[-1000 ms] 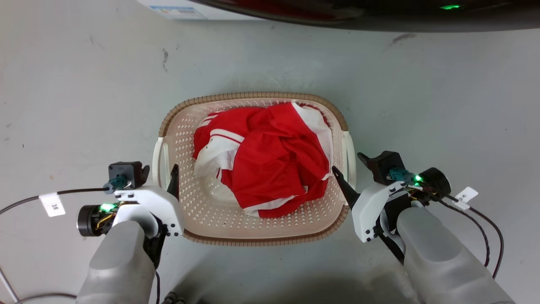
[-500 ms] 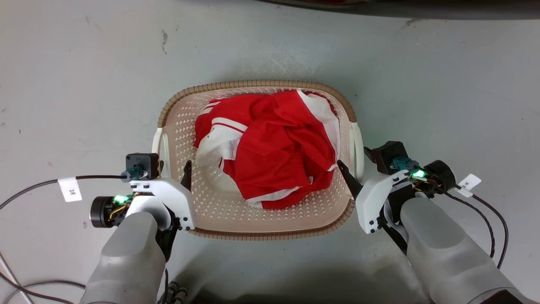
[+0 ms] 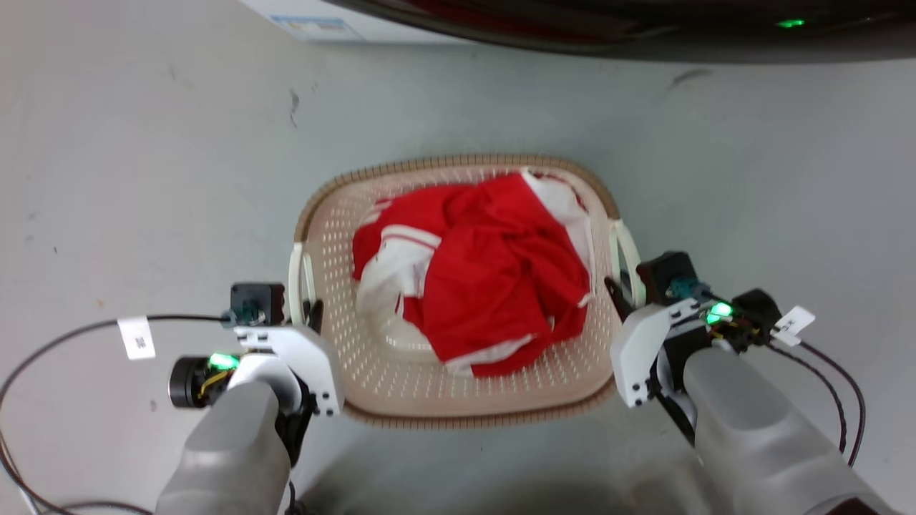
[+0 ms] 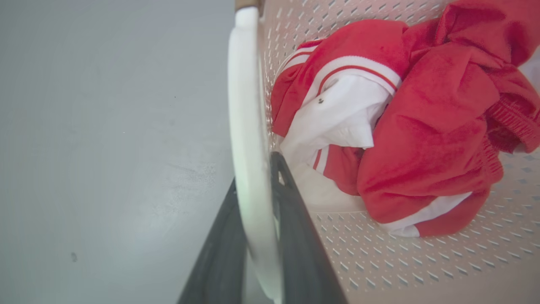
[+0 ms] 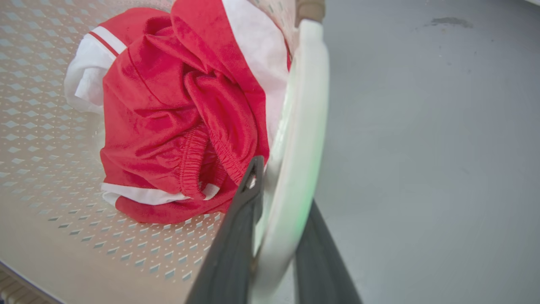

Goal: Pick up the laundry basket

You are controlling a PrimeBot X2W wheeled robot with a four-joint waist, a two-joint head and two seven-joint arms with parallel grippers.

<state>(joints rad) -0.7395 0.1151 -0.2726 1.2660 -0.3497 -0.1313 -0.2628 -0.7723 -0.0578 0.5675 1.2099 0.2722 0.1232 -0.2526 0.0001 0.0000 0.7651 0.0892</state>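
Head view looks down on a pale grey floor (image 3: 143, 143) with a few dark scuffs. A dark curved machine body (image 3: 644, 28) runs along the frame's edge from 12 to 2 o'clock, with a small green light on it. The laundry basket (image 3: 401, 386) sits at the middle of the frame, its cream perforated walls ringed by a brown woven-look rim. I cannot tell whether its base touches the floor.

A crumpled heap of red and white clothes (image 3: 494, 286) fills the basket's middle and leans toward its 2 o'clock side. In the left wrist view the clothes (image 4: 422, 126) show a white band with red stripes. In the right wrist view they (image 5: 168, 126) show a gathered elastic hem.

The white left handle (image 3: 297, 275) stands at the basket's 9 o'clock and the white right handle (image 3: 626, 254) at its 3 o'clock.

The left gripper (image 3: 304, 315) is at the left handle. In the left wrist view it (image 4: 255, 173) has one dark finger on each side of the handle (image 4: 249, 126), pressed against it. The right gripper (image 3: 626, 293) is clamped on the right handle the same way. The right wrist view shows this gripper (image 5: 282, 185) with the handle (image 5: 303, 105) pinched between its fingers.

Black cables (image 3: 57, 343) with white tags trail from both wrists toward 8 and 4 o'clock.
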